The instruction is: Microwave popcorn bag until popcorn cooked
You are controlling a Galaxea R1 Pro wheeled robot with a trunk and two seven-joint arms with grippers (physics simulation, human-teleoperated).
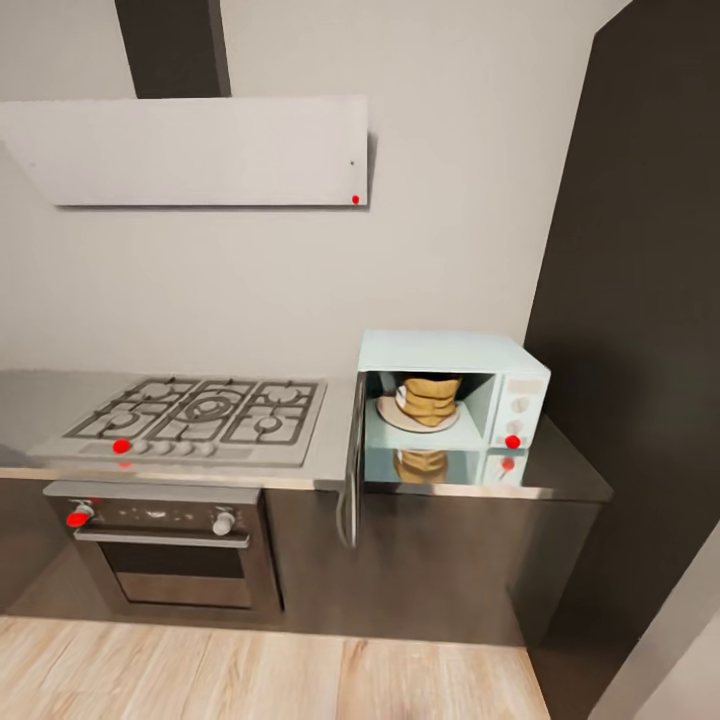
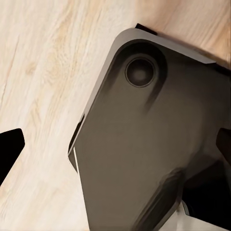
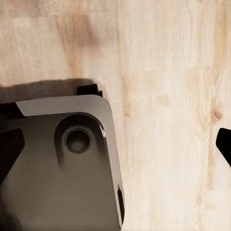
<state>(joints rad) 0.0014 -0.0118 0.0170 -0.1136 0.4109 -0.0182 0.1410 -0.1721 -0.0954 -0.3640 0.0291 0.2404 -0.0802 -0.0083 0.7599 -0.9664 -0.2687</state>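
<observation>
The pale blue microwave [image 1: 450, 352] stands on the glossy grey countertop [image 1: 565, 478], at its right end. Its door [image 1: 352, 470] hangs wide open, swung out to the left. Inside, the tan-gold popcorn bag [image 1: 430, 398] sits upright on a round plate [image 1: 392, 416]. The popcorn itself is hidden; I cannot see into the bag. In the left wrist view my left gripper [image 2: 115, 149] is open over the floor and my own dark base. My right gripper [image 3: 115, 144] is open too, with nothing between its dark fingertips [image 3: 224, 144].
A gas hob [image 1: 200, 410] and a steel oven [image 1: 165, 545] with red-marked knobs are left of the microwave. A pale hood [image 1: 200, 150] hangs above. A tall dark cabinet [image 1: 640, 300] closes the right side. Wooden floor [image 1: 250, 670] lies in front.
</observation>
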